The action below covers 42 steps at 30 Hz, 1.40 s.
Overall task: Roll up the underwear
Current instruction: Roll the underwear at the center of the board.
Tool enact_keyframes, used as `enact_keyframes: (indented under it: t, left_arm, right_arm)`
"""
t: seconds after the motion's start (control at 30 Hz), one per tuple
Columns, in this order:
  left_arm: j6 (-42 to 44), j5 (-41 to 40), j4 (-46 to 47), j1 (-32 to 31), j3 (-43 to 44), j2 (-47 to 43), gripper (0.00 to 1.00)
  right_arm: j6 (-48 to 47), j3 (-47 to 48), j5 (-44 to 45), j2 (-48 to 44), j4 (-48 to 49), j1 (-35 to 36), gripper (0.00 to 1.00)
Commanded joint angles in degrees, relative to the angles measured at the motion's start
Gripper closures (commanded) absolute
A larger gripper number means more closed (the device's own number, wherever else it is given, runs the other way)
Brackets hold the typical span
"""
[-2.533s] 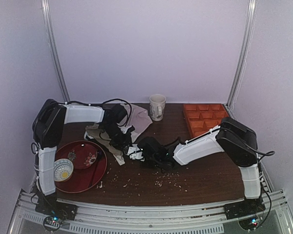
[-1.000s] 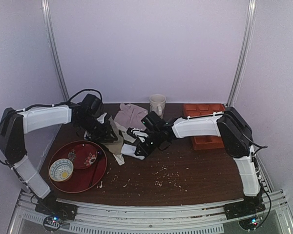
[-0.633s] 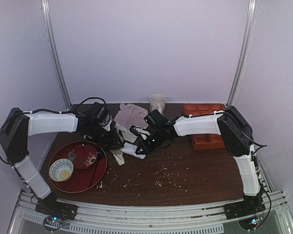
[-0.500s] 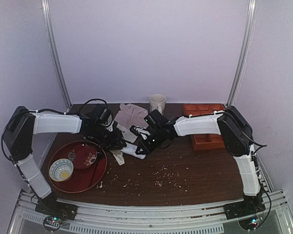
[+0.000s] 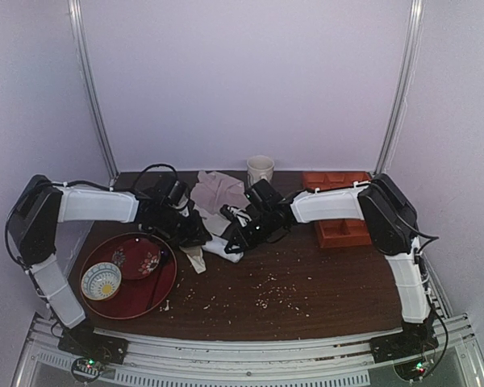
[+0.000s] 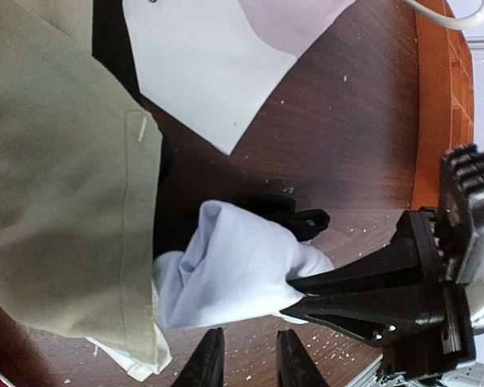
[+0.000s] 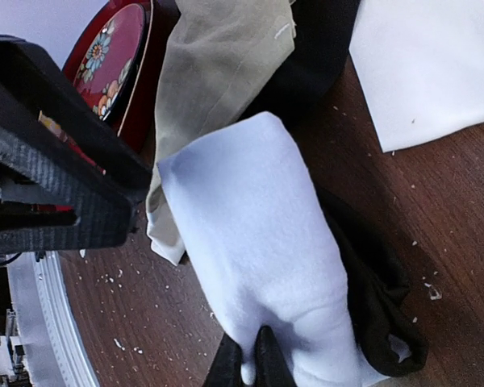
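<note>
Right claw is pinched tight on one end of the underwear. It sits as a loose white roll mid-surface, touching the olive garment on its left. Left claw hovers just beside the roll, jaws narrow, holding nothing. Fabric looks light, soft and springy, likely to unroll if released. Best hold: across the roll's free end, all layers together.
</note>
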Motion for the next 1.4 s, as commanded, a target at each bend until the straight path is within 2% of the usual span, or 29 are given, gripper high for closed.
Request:
enact_keyframes:
  t: [0.0,0.17,0.27,0.4,0.53,0.67,0.73,0.77,1.1,1.37]
  left_arm:
    - [-2.3,-1.71,3.27,-1.43,-1.03,-2.82,0.68]
    - [-4.88,-2.46,6.48,-2.99,-3.46,-2.82,0.66]
    - [-6.48,-3.05,8.77,-3.79,-5.62,-2.8,0.6]
    - [-9.2,-3.65,13.96,-4.41,-8.54,-2.4,0.58]
    - [-12.07,-3.87,20.08,-4.52,-11.52,-1.93,0.45]
    - [-16.85,-3.89,27.78,-4.65,-14.36,-0.33,0.4]
    - [-20.01,-4.07,33.3,-4.92,-16.34,0.51,0.28]
    - [-21.2,-4.5,35.44,-5.14,-17.01,0.93,0.27]
    - [-27.92,-11.12,45.16,-8.07,-19.59,3.97,0.26]
    - [-30.96,-16.92,47.73,-8.68,-20.74,4.4,0.25]
  right_arm:
    - [5.84,-1.42,-3.64,3.32,-0.74,-2.14,1.0]
    - [7.41,-0.74,-5.2,4.09,-0.86,-2.94,1.0]
    - [8.14,-0.21,-5.76,4.84,-1.58,-3.4,1.0]
    - [8.46,-0.96,-6.17,4.63,-1.23,-3.5,1.0]
    - [8.26,-1.14,-5.9,4.48,-1.49,-3.57,1.0]
    - [8.59,-1.85,-5.85,4.11,-0.81,-3.57,1.0]
    - [9.0,-2.44,-5.77,3.83,-0.18,-3.52,1.0]
    - [9.2,-2.63,-5.73,3.81,0.06,-3.56,1.0]
    - [10.71,-4.26,-7.19,3.55,2.27,-3.69,1.0]
    - [10.94,-4.68,-8.24,3.48,2.96,-3.65,1.0]
